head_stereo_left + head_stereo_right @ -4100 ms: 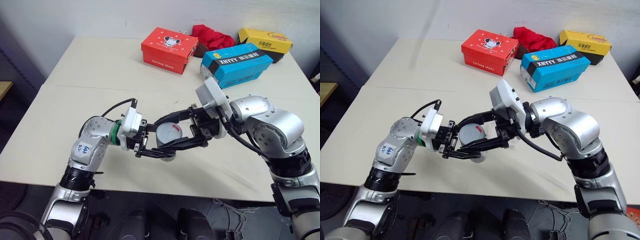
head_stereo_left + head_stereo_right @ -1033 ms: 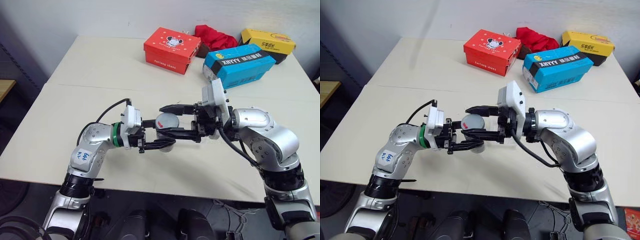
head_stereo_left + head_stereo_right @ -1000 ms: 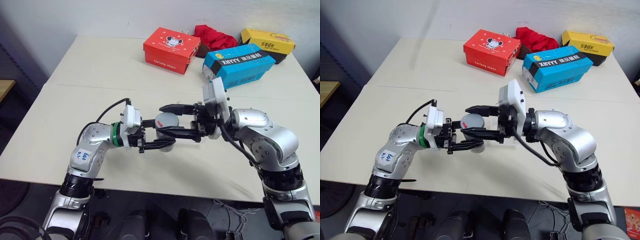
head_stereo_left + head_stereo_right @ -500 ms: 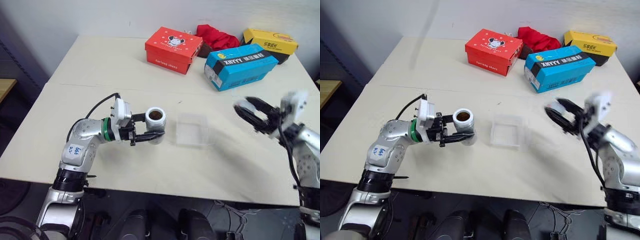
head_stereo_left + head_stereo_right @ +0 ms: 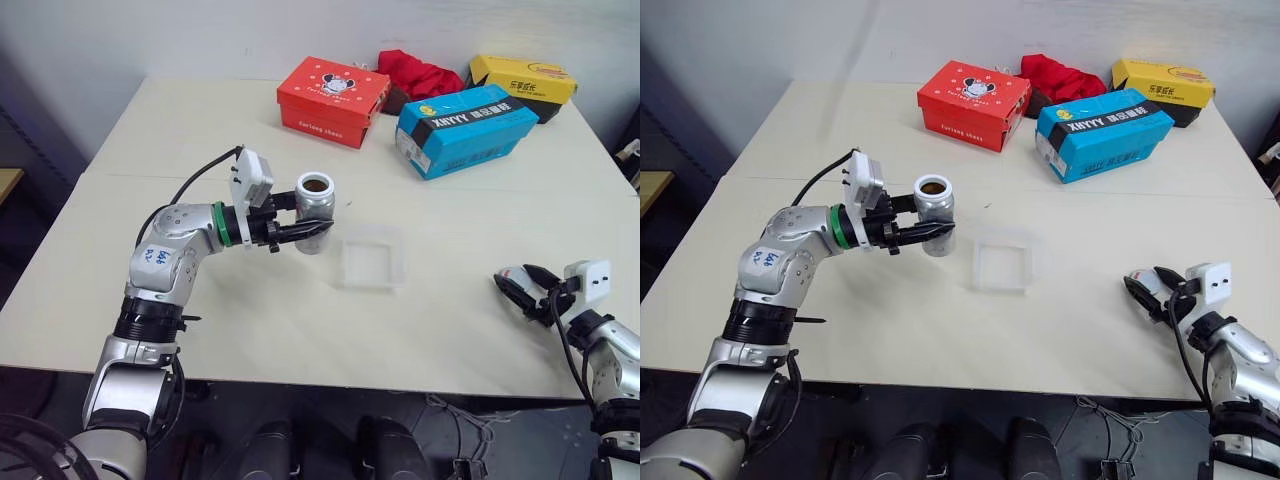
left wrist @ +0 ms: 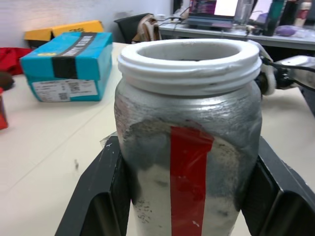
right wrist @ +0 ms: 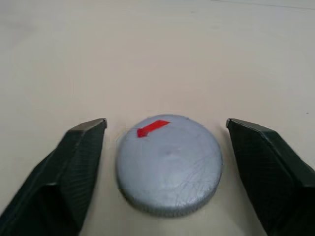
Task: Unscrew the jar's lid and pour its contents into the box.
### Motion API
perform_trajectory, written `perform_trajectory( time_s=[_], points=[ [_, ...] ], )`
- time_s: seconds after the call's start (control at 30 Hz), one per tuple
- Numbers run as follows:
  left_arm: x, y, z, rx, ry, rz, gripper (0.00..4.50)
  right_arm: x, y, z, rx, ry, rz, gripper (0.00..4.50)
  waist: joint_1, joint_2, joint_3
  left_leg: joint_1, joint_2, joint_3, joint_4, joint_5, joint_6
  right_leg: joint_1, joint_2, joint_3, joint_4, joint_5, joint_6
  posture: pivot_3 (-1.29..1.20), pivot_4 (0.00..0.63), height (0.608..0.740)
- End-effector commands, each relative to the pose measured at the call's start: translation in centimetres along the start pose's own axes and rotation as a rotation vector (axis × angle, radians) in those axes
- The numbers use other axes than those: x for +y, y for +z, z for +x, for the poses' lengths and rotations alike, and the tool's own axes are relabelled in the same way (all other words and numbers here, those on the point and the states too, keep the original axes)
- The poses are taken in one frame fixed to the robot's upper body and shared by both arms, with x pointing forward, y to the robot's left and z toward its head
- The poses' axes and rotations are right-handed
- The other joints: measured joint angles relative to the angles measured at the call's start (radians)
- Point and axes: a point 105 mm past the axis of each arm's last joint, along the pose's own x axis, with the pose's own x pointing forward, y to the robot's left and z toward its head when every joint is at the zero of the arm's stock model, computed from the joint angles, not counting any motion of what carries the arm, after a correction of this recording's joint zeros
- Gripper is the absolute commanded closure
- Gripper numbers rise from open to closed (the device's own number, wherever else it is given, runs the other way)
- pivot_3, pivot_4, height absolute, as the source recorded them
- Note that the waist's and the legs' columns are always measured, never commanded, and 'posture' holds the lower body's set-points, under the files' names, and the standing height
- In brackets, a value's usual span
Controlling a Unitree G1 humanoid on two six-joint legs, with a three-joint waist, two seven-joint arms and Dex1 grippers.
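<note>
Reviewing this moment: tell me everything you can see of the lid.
The lid is a round, flat, silver-grey cap with a ridged edge, a scuffed top and a small red mark near its rim. It lies flat on the pale table, off the jar. The right gripper has its black fingers spread to either side, with a gap on each side, so nothing but the table touches it.

Open upright jar (image 5: 315,212), lid (image 7: 169,163) off.
</note>
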Motion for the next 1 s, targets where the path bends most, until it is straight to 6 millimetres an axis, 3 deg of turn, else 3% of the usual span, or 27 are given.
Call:
perform_trajectory(
  time_s=[0.03,0.23,0.37,0.57,0.73,1.0],
  points=[
    [0.5,1.6,0.4,0.002,0.020,0.095,2.16,1.3,5.1,-1.1,-0.109,0.069,-0.089,0.06,0.006,0.000,0.000,0.000,0.000,0.000,0.000,0.000,0.000,0.000,0.000,0.000,0.000,0.000,0.000,0.00,0.150,0.740],
    [1.7,2.0,2.3,0.083,0.065,0.321,2.16,8.3,8.9,-2.0,-0.115,0.364,-0.319,0.06,0.018,0.001,0.001,0.001,0.000,0.001,0.000,-0.001,-0.001,0.000,0.001,0.000,-0.001,0.000,0.000,0.00,0.150,0.740],
    [2.1,1.7,4.2,0.165,0.084,0.569,2.16,12.0,8.5,-2.9,-0.090,0.517,-0.373,0.06,0.023,0.000,0.001,0.000,0.000,0.001,-0.001,-0.001,-0.001,0.000,0.001,-0.001,-0.002,0.000,0.000,0.00,0.150,0.740],
    [2.3,2.4,7.2,0.103,0.164,0.902,2.16,12.3,7.2,-3.0,-0.058,0.498,-0.361,0.06,0.044,-0.001,0.002,-0.002,-0.001,0.002,0.000,-0.002,0.002,0.000,0.000,-0.001,-0.006,0.003,0.002,0.00,0.150,0.740],
    [2.4,3.1,8.7,0.089,0.225,1.431,2.16,11.8,6.8,-3.2,-0.050,0.443,-0.361,0.06,0.049,-0.003,0.003,-0.003,-0.001,0.002,-0.001,-0.002,0.003,-0.001,0.000,-0.001,-0.008,0.004,0.002,0.00,0.150,0.740],
    [1.0,2.8,10.3,-0.041,0.192,1.992,2.16,11.8,6.1,-3.6,-0.055,0.364,-0.323,0.06,0.051,-0.004,0.004,-0.005,-0.001,0.003,-0.001,-0.004,0.006,-0.001,0.000,-0.001,-0.012,0.005,0.005,0.00,0.150,0.740]
  ],
)
